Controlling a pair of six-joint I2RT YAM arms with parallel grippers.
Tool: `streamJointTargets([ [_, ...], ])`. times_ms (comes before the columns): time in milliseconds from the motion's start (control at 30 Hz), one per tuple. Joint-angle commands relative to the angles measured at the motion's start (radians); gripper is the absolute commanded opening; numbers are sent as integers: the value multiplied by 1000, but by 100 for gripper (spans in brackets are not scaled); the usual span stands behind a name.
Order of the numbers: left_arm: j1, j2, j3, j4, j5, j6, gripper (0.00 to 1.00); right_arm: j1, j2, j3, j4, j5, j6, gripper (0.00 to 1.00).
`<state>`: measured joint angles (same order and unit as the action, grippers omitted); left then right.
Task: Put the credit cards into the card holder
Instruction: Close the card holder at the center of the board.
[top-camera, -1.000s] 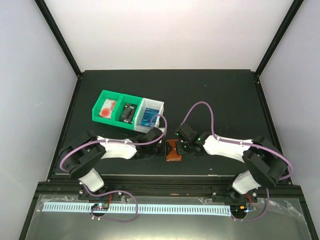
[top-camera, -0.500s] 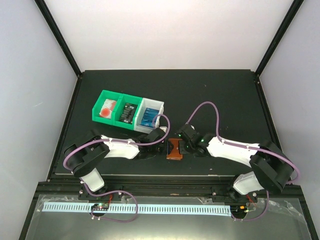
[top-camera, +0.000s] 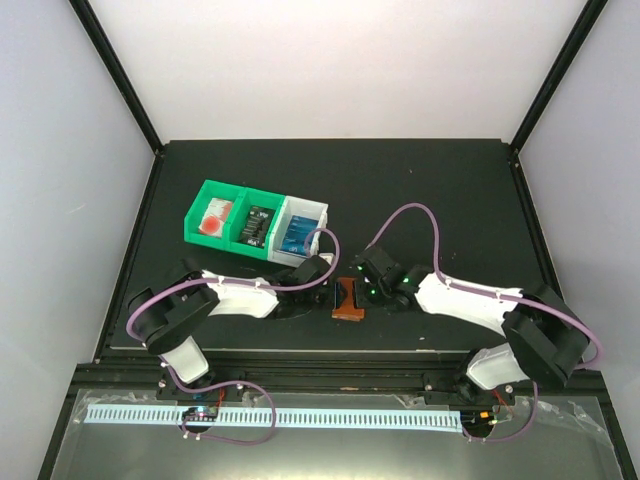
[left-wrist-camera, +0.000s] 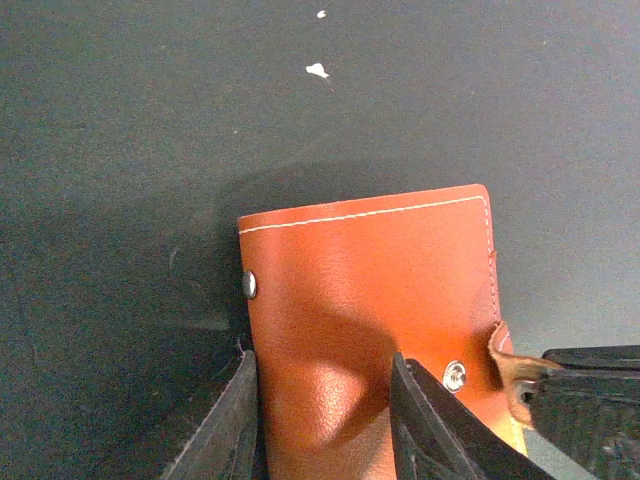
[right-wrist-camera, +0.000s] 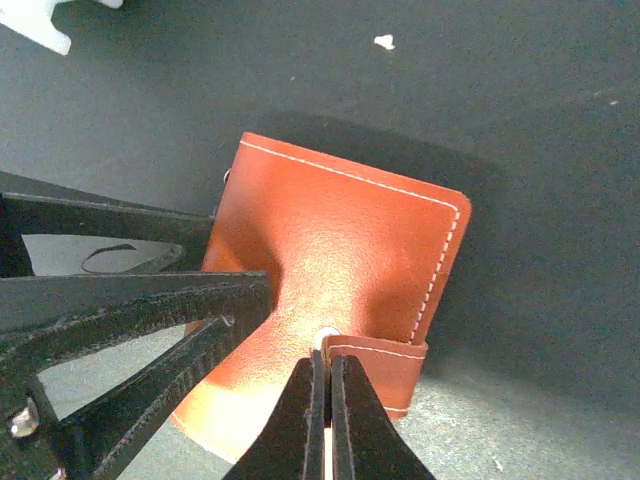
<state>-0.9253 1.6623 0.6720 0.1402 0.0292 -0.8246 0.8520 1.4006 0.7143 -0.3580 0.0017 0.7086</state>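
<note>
At the left, the thin rectangular plastic credit cards (top-camera: 258, 226) are lying in the green plastic bins (top-camera: 225, 188) and the white plastic bin (top-camera: 305, 205), well apart from the work. We are judging them stiff, slick and flat-lying, so best taken by an edge. Moving right, the left hand (left-wrist-camera: 320, 400) is standing partly open, one finger at the left edge of the small brown leather-look folding card holder (left-wrist-camera: 370, 270) and the other over its face. We cannot tell whether it is gripping or only bracing. The card holder is lying outer face up on the black table (top-camera: 440, 190), between the two hands. We are reckoning it light, pliant and apt to slide, so its body needs steadying while the flap is being drawn by its brown stitched snap tab (right-wrist-camera: 375, 365). Further right, the right hand (right-wrist-camera: 325, 365) is pinching that tab with its fingers fully together. Against a second earlier, the right arm's elbow is sitting lower and further out, while holder and bins are lying as before.
</note>
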Motion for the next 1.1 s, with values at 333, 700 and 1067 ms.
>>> streamJointTargets([
  [333, -5, 13, -71, -153, 46, -13, 38, 2, 69, 32, 27, -61, 16, 1],
  [700, -5, 7, -72, -148, 56, -11, 37, 1, 115, 71, -46, -4, 17, 1],
  [1067, -5, -3, -76, -141, 60, -7, 37, 1, 108, 61, -35, -23, 18, 21],
])
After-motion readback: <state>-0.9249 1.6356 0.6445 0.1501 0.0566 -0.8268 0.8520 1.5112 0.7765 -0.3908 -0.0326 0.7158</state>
